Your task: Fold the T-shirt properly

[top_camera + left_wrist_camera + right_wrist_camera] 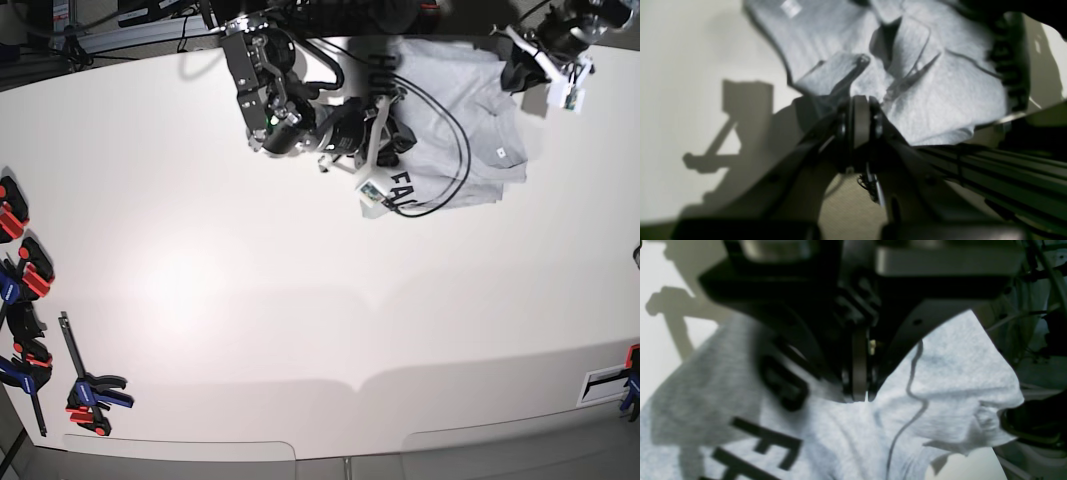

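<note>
The light grey T-shirt (455, 110) lies crumpled at the table's far right. Black letters (402, 187) show on its near-left edge, and a small white tag (497, 153) shows on the right. My right gripper (385, 150) is over the shirt's left part. In the right wrist view it (858, 396) is shut, pinching grey fabric (940, 380) above the letters (766, 446). My left gripper (518, 62) is at the shirt's far-right edge. In the left wrist view it (860, 100) is shut with its tips in a bunched fold of the shirt (933, 93). The tag (790, 8) shows beyond it.
A black cable (450, 130) loops across the shirt and also shows in the right wrist view (913, 373). Several clamps (20, 290) lie along the left edge, one more (95, 395) at the front left and one (630, 375) at the right edge. Aluminium rails (130, 35) run behind the table.
</note>
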### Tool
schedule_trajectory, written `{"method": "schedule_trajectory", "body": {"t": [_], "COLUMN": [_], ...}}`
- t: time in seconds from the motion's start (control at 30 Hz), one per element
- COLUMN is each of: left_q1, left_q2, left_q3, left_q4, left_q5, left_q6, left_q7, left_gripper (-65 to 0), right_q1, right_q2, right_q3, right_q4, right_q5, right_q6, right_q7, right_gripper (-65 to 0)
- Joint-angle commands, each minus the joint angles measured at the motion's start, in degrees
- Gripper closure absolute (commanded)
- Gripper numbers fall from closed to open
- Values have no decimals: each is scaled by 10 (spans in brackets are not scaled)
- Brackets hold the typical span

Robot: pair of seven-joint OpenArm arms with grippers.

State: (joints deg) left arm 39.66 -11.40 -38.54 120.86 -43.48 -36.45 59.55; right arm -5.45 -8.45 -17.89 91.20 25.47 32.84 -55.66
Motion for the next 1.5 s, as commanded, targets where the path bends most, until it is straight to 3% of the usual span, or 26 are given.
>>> {"method": "schedule_trajectory", "body": {"t": [0.0,0.13,0.23,0.3,0.43,0.5,0.6,0.7,0.8,0.87,1.0,1.2,1.33,1.47], "left_q1": [11,24,24,24,24,24,24,24,24,24,24,23,23,22], "left_q2": [3,24,37,39,39,39,40,43,57,71,97,99,99,99], "left_q3": [-9,-19,-19,-19,-19,-19,-19,-19,-19,-18,-2,69,111,126], "left_q4": [10,10,10,10,10,10,15,28,47,54,54,51,50,22], "left_q5": [-16,-44,-45,-39,5,-2,-57,-97,-160,-170,-114,4,89,148], "left_q6": [-2,-3,-2,-3,-2,-2,-2,-33,-36,-36,-36,-36,-3,44], "left_q7": [-13,-12,-12,-13,-49,-71,-73,-70,-43,-34,-39,-56,-59,-101], "left_gripper": [0,0,-153,-193,-192,-191,-176,-105,0,0,0,0,0,0], "right_q1": [8,8,8,8,8,9,16,33,56,74,116,157,160,165], "right_q2": [-6,-6,-6,-6,-6,-6,-6,-6,-6,-6,-6,-6,-6,-6], "right_q3": [-1,-1,-1,-1,-1,-1,-1,-1,-4,-17,-57,-110,-112,-112], "right_q4": [10,10,10,10,10,10,10,10,10,10,10,7,-34,-113], "right_q5": [13,13,13,13,13,13,17,17,17,17,2,-70,-95,-129], "right_q6": [-1,-2,-2,-2,-2,-2,-1,-1,14,30,30,22,18,17], "right_q7": [15,26,25,25,25,25,25,25,24,21,21,40,57,95], "right_gripper": [0,0,0,0,0,0,0,0,0,0,0,0,0,0]}}
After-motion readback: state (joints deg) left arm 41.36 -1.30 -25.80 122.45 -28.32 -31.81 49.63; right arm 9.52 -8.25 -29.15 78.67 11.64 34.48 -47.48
